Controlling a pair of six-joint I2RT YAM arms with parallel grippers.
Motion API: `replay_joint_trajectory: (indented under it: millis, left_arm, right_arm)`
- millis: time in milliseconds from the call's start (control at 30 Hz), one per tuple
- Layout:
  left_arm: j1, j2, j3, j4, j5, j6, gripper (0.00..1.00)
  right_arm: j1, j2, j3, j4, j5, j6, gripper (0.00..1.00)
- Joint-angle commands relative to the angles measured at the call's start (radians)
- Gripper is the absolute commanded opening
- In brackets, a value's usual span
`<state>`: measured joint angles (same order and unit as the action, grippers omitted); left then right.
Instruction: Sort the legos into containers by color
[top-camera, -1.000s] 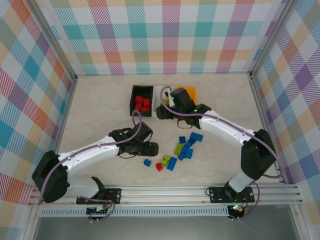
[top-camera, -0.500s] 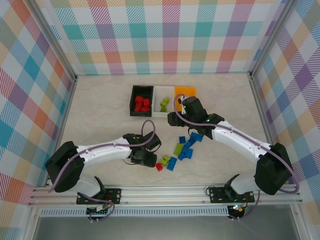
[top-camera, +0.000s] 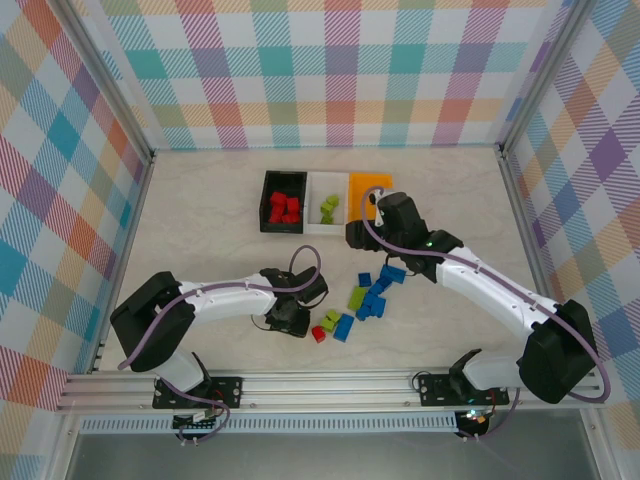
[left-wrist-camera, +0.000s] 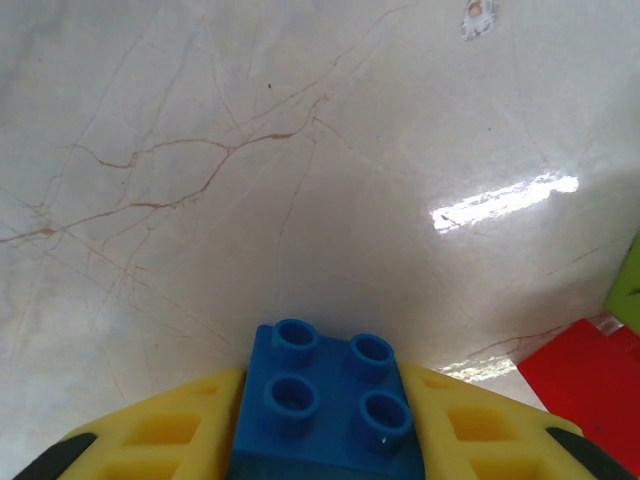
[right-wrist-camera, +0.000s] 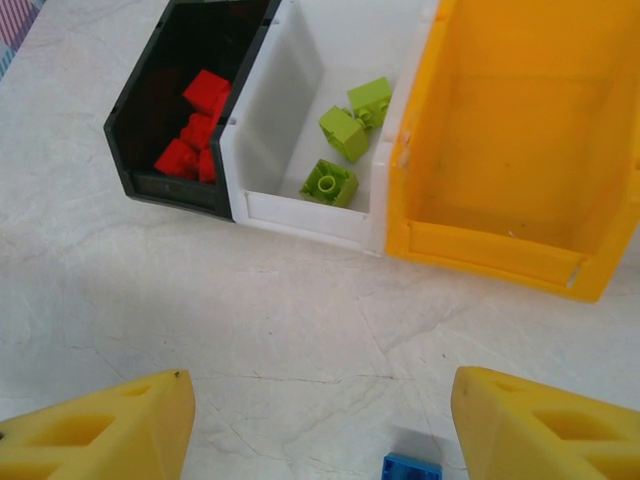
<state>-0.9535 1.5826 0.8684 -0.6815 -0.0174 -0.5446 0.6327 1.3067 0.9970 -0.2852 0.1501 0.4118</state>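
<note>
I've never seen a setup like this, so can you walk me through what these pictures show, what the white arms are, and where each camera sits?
These are two white robot arms bolted at the near edge of a pale table. The wide picture looks down from above and behind them. The other two pictures come from small cameras on the wrists, so the yellow shapes at the bottom are each arm's own fingers.

Three bins stand side by side at the back. The black bin holds red bricks and the white bin holds green bricks. The orange bin looks empty as far as it shows. Loose bricks, mostly blue, lie between the arms.

The left pincer is closed on a blue brick. The right pincer is open, holds nothing and faces the bins.
</note>
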Motion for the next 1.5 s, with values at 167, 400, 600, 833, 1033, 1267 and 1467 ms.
replay_joint_trajectory:
  millis: [167, 400, 600, 833, 1033, 1267, 1467]
  left_arm:
    - [0.005, -0.023, 0.257, -0.093, -0.121, 0.056, 0.32]
    - [0.054, 0.241, 0.671, -0.025, -0.164, 0.140, 0.30]
    - [0.105, 0.543, 1.067, -0.009, -0.191, 0.160, 0.30]
    - [0.124, 0.771, 1.322, 0.032, -0.281, 0.095, 0.29]
    - [0.126, 0.913, 1.514, -0.015, -0.278, 0.046, 0.46]
    - [0.116, 0.826, 1.462, 0.000, -0.248, 0.019, 0.74]
    - [0.104, 0.466, 1.004, 0.202, -0.211, -0.016, 0.90]
  right_arm:
    - [-0.026, -0.100, -0.064, -0.013, 0.114, 0.058, 0.69]
    - [-0.063, -0.238, -0.141, -0.063, 0.243, 0.110, 0.69]
    - [-0.077, -0.365, -0.189, -0.101, 0.295, 0.116, 0.69]
    - [-0.078, -0.473, -0.240, -0.111, 0.281, 0.119, 0.70]
    - [-0.080, -0.510, -0.248, -0.149, 0.243, 0.093, 0.70]
    - [-0.078, -0.514, -0.248, -0.181, 0.168, 0.103, 0.72]
    - [-0.077, -0.390, -0.215, -0.263, -0.014, 0.124, 0.72]
